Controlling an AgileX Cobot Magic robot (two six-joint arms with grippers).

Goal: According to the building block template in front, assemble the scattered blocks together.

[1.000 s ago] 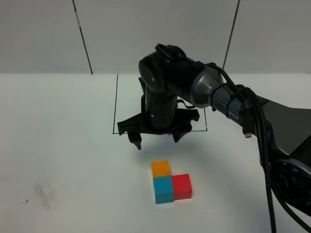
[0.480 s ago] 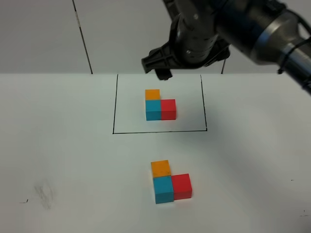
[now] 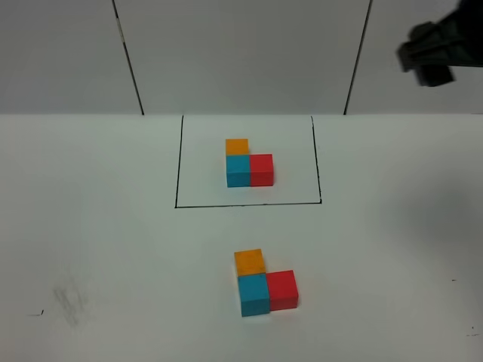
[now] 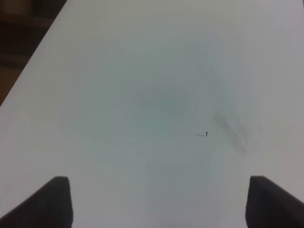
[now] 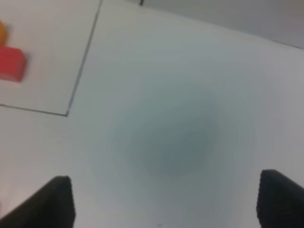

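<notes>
Above the table (image 3: pixel 90 226), both end effectors, left (image 4: pixel 156 199) and right (image 5: pixel 161 199), spread wide, empty.

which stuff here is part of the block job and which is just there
Part of the job:
- building block template inside the black rectangle line
- scattered blocks, now joined in an L: orange, blue, red

Just there:
- grey smudge on the table
- small dark mark

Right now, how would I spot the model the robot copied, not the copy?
On the white table, find the thin black rectangle line near the back wall. The building block template sits inside it; the scattered blocks, assembled alike nearer the camera, have no border.
</notes>
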